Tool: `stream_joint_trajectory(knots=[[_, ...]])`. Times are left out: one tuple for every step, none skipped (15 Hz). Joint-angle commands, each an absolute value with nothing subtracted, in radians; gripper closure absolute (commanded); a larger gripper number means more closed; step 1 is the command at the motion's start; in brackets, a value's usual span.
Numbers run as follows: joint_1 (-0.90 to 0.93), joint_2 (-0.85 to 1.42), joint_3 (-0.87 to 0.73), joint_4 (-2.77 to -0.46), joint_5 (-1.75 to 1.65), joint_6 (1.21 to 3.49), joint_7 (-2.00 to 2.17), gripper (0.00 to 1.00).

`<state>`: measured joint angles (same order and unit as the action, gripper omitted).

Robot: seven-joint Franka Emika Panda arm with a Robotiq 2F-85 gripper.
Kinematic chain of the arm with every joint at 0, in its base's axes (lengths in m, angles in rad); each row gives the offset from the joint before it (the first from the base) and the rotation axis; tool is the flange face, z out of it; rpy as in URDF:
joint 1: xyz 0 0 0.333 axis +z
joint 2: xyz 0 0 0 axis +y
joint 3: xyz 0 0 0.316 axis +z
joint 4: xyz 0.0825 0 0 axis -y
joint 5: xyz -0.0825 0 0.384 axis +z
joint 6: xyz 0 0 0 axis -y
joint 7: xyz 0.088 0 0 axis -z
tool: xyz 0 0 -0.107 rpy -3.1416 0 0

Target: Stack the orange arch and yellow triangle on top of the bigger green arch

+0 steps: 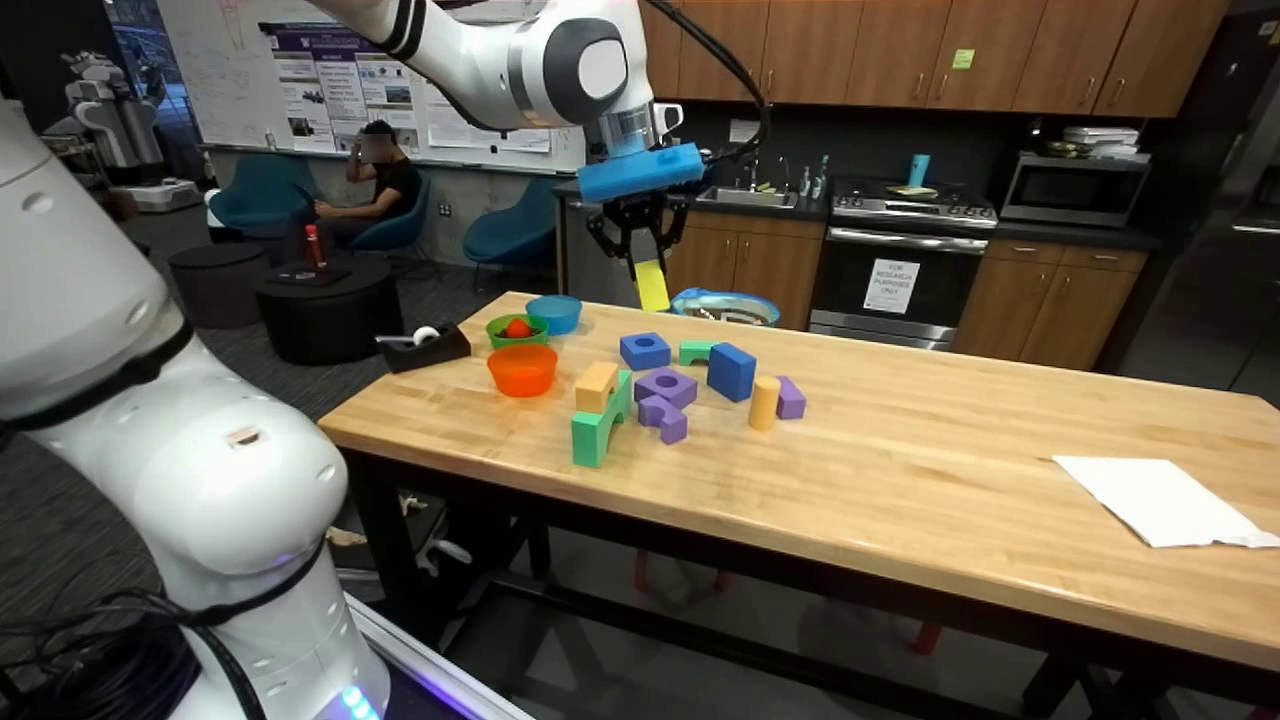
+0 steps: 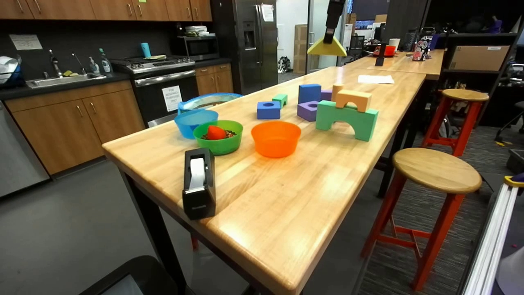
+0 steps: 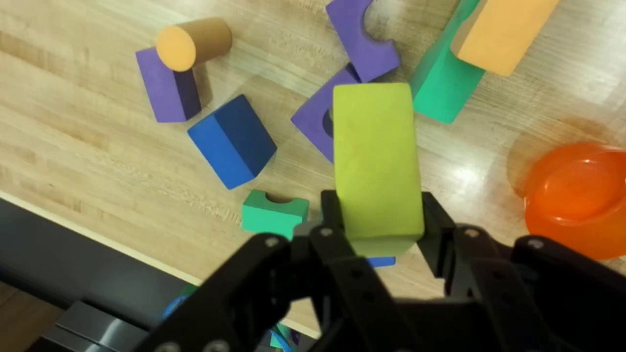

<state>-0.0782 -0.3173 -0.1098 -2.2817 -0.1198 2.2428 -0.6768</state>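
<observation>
Right of centre in an exterior view, the bigger green arch (image 2: 324, 118) already bears the orange arch (image 2: 353, 97); near the top, your gripper (image 3: 380, 208) pinches the yellow triangle (image 2: 325, 49), base down — seemingly the final step. Next, you'd carry it over and lower it level. A white sign (image 1: 893, 287) reads "FOR RESEARCH PURPOSES ONLY."

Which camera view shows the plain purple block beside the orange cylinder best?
The wrist view: the purple block shows largest there, with the cylinder covering just one corner. In both exterior views it is smaller and partly hidden; in an exterior view only a patch shows between cylinder and taller blue block.
</observation>
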Motion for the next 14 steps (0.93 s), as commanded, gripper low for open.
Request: stream_joint_trajectory(knots=[[-0.07, -0.357, -0.105, -2.304, -0.144, 2.152, -0.574, 0.85], [-0.063, -0.359, -0.108, -2.306, -0.135, 2.126, -0.566, 0.85], [-0.055, -0.361, -0.116, -2.305, -0.118, 2.091, -0.575, 0.85], [-0.051, -0.362, -0.12, -2.305, -0.11, 2.066, -0.578, 0.85], [-0.054, -0.366, -0.122, -2.306, -0.113, 2.043, -0.573, 0.85], [-0.052, -0.37, -0.127, -2.306, -0.106, 2.021, -0.581, 0.85], [-0.054, -0.376, -0.133, -2.311, -0.101, 2.011, -0.583, 0.85], [-0.057, -0.384, -0.14, -2.318, -0.096, 2.011, -0.58, 0.85], [-0.058, -0.391, -0.147, -2.326, -0.087, 2.014, -0.579, 0.85], [-0.06, -0.399, -0.153, -2.339, -0.079, 2.028, -0.568, 0.85], [-0.06, -0.41, -0.16, -2.359, -0.062, 2.046, -0.556, 0.85], [-0.06, -0.418, -0.164, -2.377, -0.047, 2.064, -0.542, 0.85], [-0.058, -0.424, -0.167, -2.395, -0.03, 2.081, -0.529, 0.85], [-0.057, -0.427, -0.168, -2.41, -0.015, 2.096, -0.509, 0.85]])
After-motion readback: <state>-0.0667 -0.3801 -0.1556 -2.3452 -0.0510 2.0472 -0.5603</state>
